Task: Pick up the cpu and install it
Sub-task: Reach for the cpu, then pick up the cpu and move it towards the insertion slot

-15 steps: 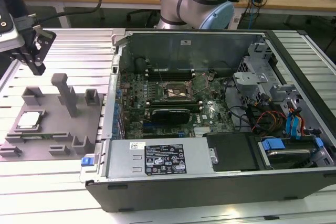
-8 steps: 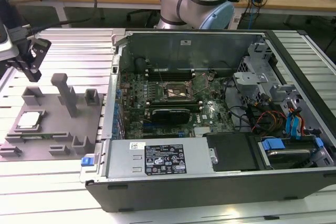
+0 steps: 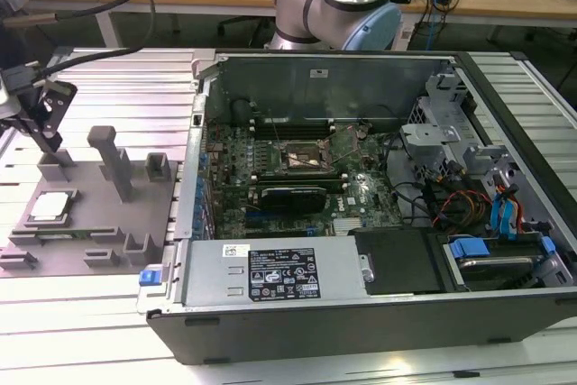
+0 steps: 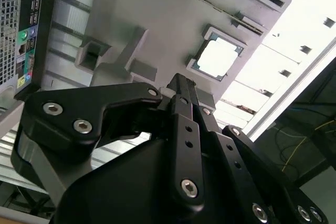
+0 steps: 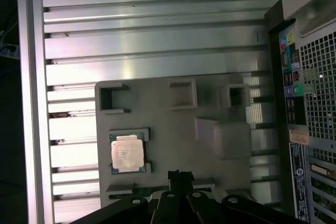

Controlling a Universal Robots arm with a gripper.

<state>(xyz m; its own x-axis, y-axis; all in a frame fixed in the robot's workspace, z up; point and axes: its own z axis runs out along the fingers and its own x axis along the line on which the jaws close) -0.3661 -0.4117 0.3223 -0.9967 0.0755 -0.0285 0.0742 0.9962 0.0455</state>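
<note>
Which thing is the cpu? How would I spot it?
Beside the open computer case, on the exterior view's left, lies a grey tray. The cpu sits in a square pocket there: the one flat, silver-topped square among grey plastic blocks.

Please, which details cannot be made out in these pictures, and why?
The cpu top markings: washed out by glare, second wrist view.
The tray edge near the cpu: hidden behind the hand, first wrist view.
The socket pins: too small, exterior view.

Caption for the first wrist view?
Gripper over the grey fixture tray, cpu seated in its pocket, computer case alongside.
</note>
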